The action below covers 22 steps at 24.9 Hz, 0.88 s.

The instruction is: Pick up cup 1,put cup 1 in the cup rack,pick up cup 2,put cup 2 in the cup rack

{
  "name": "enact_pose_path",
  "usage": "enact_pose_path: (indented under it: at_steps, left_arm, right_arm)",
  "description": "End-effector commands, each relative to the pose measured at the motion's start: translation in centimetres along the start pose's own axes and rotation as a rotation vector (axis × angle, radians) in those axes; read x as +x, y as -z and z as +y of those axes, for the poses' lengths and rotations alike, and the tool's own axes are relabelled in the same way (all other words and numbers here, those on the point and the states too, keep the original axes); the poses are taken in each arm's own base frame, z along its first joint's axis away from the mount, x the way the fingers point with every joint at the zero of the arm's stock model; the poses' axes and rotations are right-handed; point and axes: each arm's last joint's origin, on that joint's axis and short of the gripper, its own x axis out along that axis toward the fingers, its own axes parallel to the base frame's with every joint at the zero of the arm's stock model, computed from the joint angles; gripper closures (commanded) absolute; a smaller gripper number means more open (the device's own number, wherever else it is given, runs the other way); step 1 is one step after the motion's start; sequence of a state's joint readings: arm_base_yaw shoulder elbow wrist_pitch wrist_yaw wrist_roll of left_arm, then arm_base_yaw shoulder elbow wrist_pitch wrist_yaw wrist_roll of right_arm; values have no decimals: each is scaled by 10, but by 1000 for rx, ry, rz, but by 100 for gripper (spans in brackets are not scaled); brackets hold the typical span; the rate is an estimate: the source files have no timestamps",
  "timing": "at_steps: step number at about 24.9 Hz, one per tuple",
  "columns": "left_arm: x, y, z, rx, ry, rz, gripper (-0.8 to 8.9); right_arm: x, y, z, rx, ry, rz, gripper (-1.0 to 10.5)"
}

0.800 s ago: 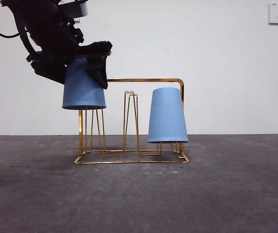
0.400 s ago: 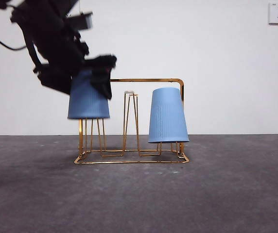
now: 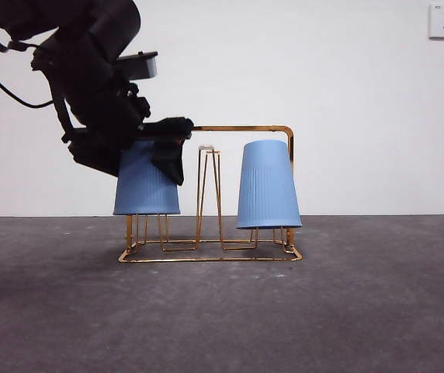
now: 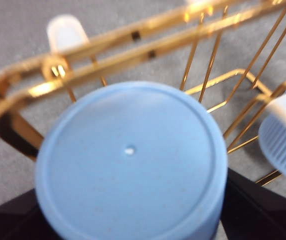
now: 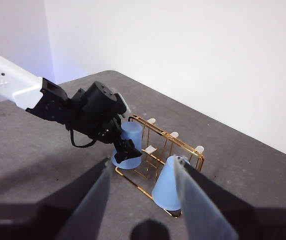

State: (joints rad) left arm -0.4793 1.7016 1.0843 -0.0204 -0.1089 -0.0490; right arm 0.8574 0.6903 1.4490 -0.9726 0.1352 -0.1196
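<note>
Cup 2 [image 3: 146,186], inverted and blue, is seen in the front view clamped near its closed end by the left gripper [image 3: 164,148], which comes in dark and large from the upper left. The cup's open rim hangs low over the prongs at the left end of the cup rack [image 3: 206,249], with the gold base wire showing beneath it; it cannot be told from here whether the cup is seated. Cup 1 [image 3: 268,185] is already set on the prongs at the rack's right end. The step is judged to be the lowering of the second cup, and it is best done straight down, with the cup kept upright so that the rim does not snag a prong, and released only once the cup is borne by the rack.

In the left wrist view, the closed end of cup 2 [image 4: 130,160] fills the frame, held between the two black jaws. What the front view hides is given here: the handle frame [image 4: 108,55] passes just beside the cup, so any sideways drift should be avoided. A ribbed edge of cup 1 [image 4: 285,137] shows at the side.

In the right wrist view, the right gripper [image 5: 140,200] is held partly open and empty, well apart from the rack and high above the counter [image 5: 43,150]. Only this view shows the layout from above: the left arm reaching over cup 2 [image 5: 128,147], and cup 1 [image 5: 167,187] at the nearer end of the rack [image 5: 175,142].
</note>
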Motion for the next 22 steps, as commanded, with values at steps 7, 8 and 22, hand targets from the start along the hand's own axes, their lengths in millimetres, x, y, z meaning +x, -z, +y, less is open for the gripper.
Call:
enact_pose_path:
  at_steps: [7, 8, 22]
  left_arm:
    - [19, 20, 0, 4, -7, 91, 820]
    - [20, 20, 0, 4, -6, 95, 820]
    - [20, 28, 1, 5, -8, 176, 328]
  right_arm:
    - [1, 0, 0, 11, 5, -2, 729]
    - [1, 0, 0, 11, 8, -1, 729]
    - [1, 0, 0, 8, 8, -1, 729]
